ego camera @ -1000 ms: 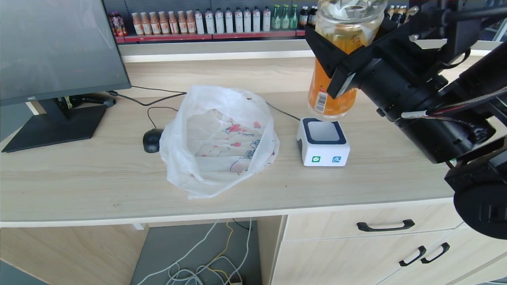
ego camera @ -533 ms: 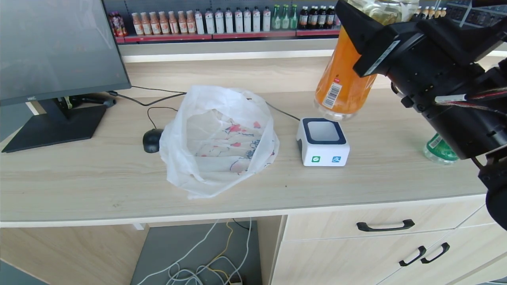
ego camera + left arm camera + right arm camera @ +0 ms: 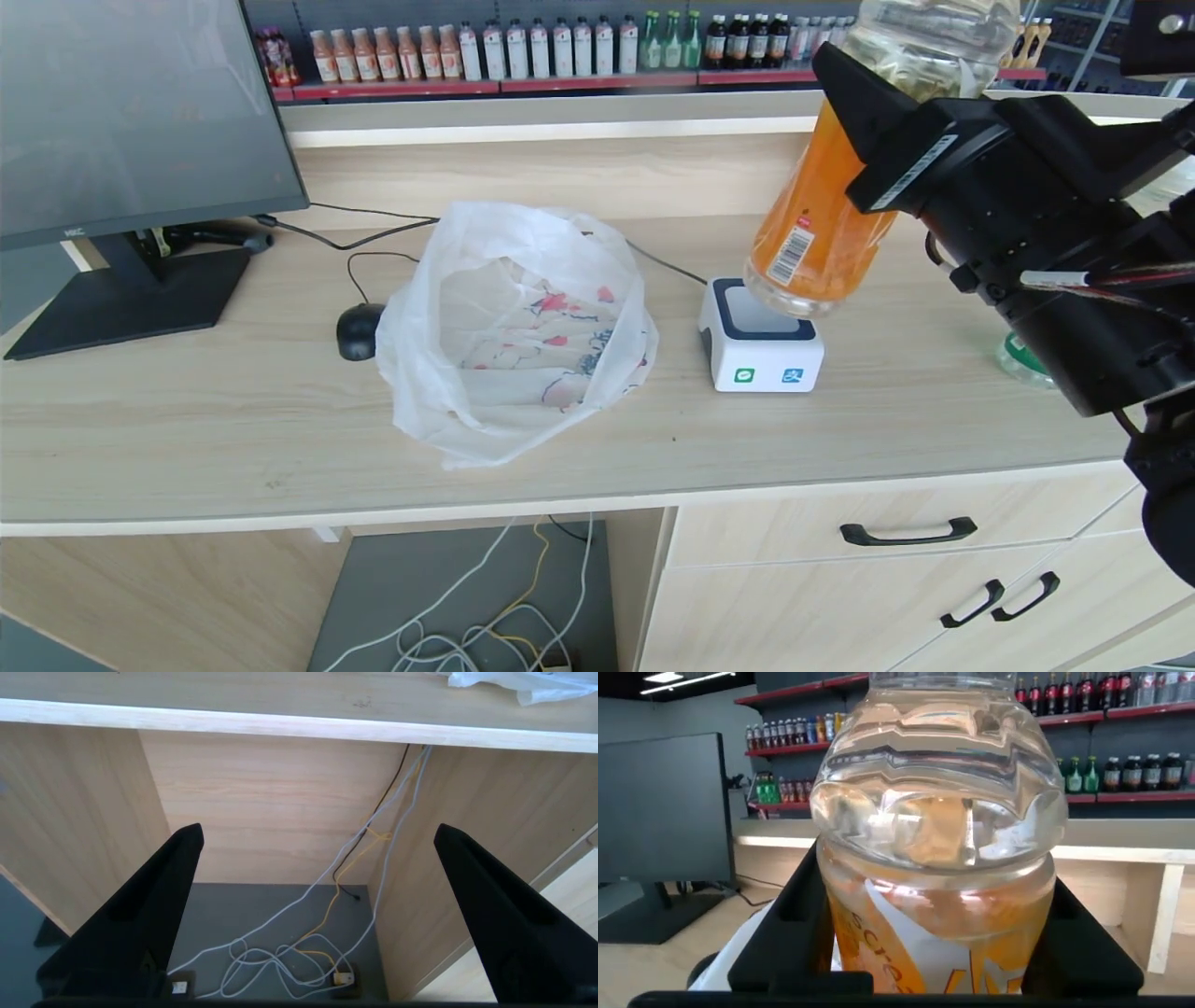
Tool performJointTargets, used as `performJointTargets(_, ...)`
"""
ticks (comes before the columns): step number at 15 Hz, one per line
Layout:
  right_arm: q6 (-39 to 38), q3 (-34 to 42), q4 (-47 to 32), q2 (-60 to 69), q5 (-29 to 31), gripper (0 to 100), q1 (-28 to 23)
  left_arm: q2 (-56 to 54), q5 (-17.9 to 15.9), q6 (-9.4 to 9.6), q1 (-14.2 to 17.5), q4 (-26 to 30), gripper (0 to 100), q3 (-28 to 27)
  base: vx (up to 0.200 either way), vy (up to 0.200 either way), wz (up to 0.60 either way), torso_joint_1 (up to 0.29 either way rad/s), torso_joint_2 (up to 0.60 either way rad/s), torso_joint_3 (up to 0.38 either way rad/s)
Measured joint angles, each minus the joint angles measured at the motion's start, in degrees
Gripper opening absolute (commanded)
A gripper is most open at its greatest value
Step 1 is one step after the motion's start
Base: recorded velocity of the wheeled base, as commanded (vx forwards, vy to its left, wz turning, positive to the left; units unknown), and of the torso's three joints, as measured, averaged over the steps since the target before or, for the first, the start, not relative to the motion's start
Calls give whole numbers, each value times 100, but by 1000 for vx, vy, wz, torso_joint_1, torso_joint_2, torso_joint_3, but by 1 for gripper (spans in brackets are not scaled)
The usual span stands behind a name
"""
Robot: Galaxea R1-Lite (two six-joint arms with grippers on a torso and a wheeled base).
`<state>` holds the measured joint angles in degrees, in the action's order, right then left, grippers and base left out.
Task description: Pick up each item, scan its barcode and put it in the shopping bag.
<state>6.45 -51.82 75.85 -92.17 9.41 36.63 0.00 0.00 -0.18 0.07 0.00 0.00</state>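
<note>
Your wooden counter (image 3: 233,411) carries a monitor (image 3: 131,103), the open shopping bag (image 3: 518,327) and a scanner (image 3: 761,336) beside it. Your right gripper (image 3: 882,89) clamps the tilted orange bottle (image 3: 812,233) just over the scanner. Your left gripper (image 3: 318,835) hangs above counter level, fingers (image 3: 140,924) apart.

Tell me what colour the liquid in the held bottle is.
Clear; the orange is the bottle's label. The head view shows it best.

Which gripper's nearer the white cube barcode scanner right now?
Right. The right gripper holds the orange-labelled plastic bottle just above the scanner; the left gripper hangs open beyond the wooden counter's edge.
</note>
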Motion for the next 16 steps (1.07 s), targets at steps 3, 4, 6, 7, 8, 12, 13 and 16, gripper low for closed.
performJointTargets(3,0,133,152,-49,-60,0,-4,0,0,11,-5,0,100,0,0,0,0,0,0,0)
performJointTargets(4,1,169,194,-71,-82,0,-15,0,0,11,-5,0,100,0,0,0,0,0,0,0)
performJointTargets(6,1,199,224,-107,-116,0,-20,0,0,18,-5,0,100,0,0,0,0,0,0,0)
performJointTargets(7,1,201,246,-124,-116,0,-28,0,0,18,-5,0,100,0,0,0,0,0,0,0)
performJointTargets(8,1,201,262,-143,-118,0,-28,0,0,16,-5,2,100,0,0,200,0,-2,2,7)
performJointTargets(12,1,185,330,-228,-197,0,-28,0,0,13,0,7,100,0,0,200,0,5,2,8)
performJointTargets(13,1,172,335,-243,-200,0,-28,0,0,13,2,10,100,0,0,200,0,-2,-2,2)
performJointTargets(16,4,163,363,-258,-202,0,-23,0,0,11,-5,7,100,0,0,200,0,4,2,4)
